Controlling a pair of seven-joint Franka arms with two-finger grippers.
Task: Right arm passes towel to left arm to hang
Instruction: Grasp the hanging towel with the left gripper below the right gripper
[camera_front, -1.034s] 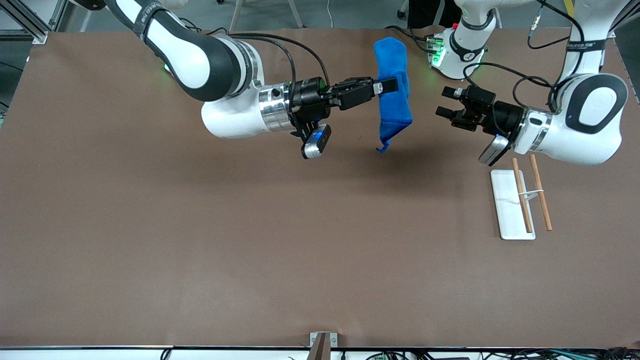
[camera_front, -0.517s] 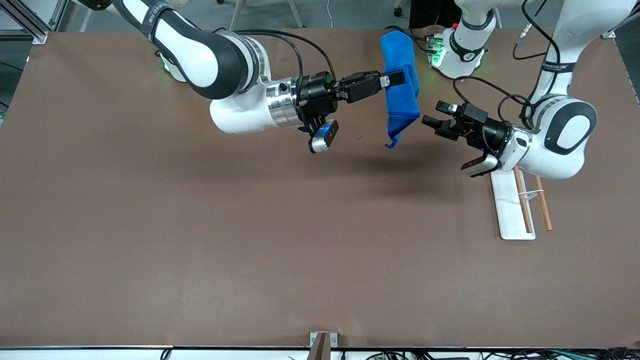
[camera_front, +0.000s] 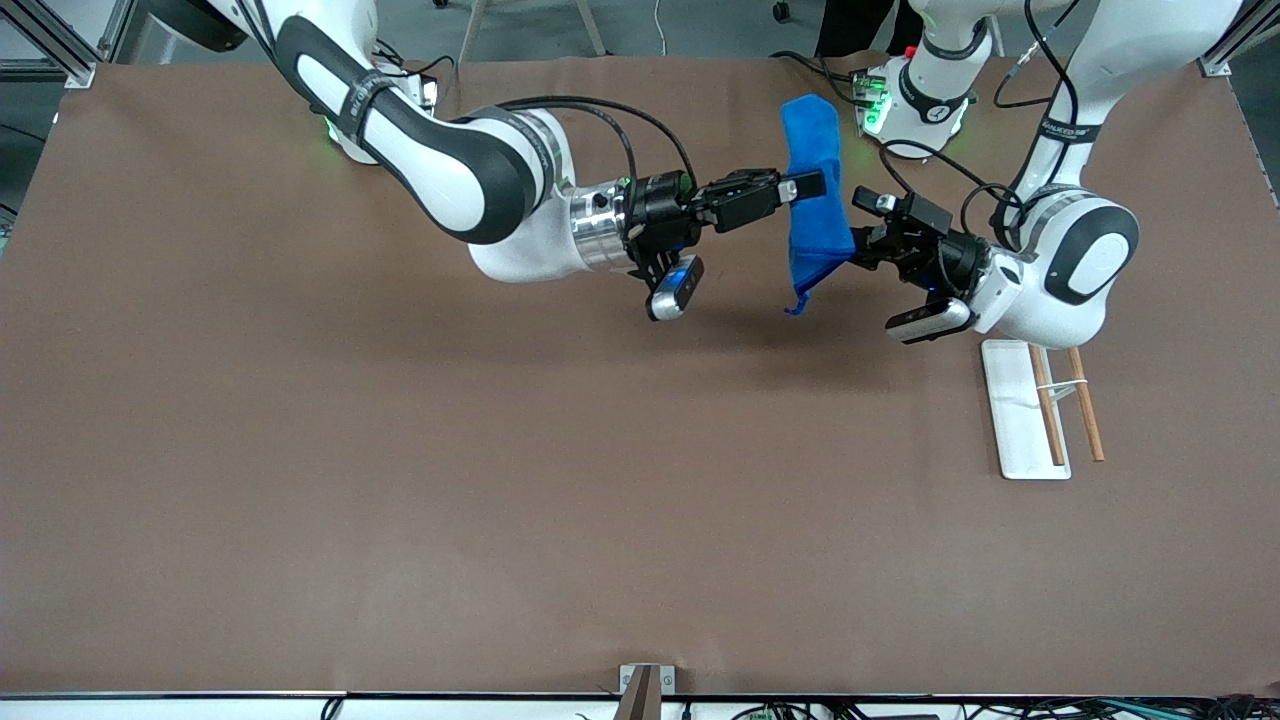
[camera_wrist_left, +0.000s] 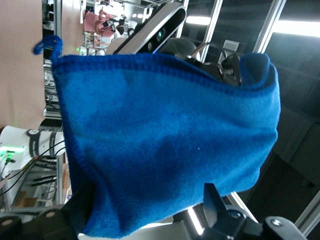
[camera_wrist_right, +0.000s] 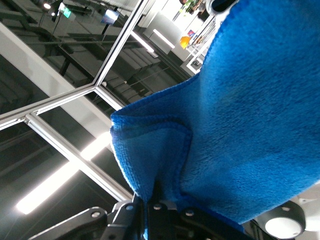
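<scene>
Towel (camera_front: 815, 200) first: I have the bright blue cloth up in the air over the table (camera_front: 400, 480) toward the left arm's end, hanging with its long axis roughly vertical, one end standing up above the grip and a small corner tag trailing at the low end. My right gripper (camera_front: 800, 187) is clamped shut on its upper part, reaching in level from the right arm (camera_front: 470, 180). My left gripper (camera_front: 868, 243), on the left arm (camera_front: 1060, 260), sits at the cloth's lower edge with its fingers (camera_wrist_left: 215, 200) spread wide, the fabric lying between them in the left wrist view. I see the white rack tray (camera_front: 1020, 410) with its wooden rods (camera_front: 1085, 405) on the table nearer the front camera than the left gripper's elbow.
</scene>
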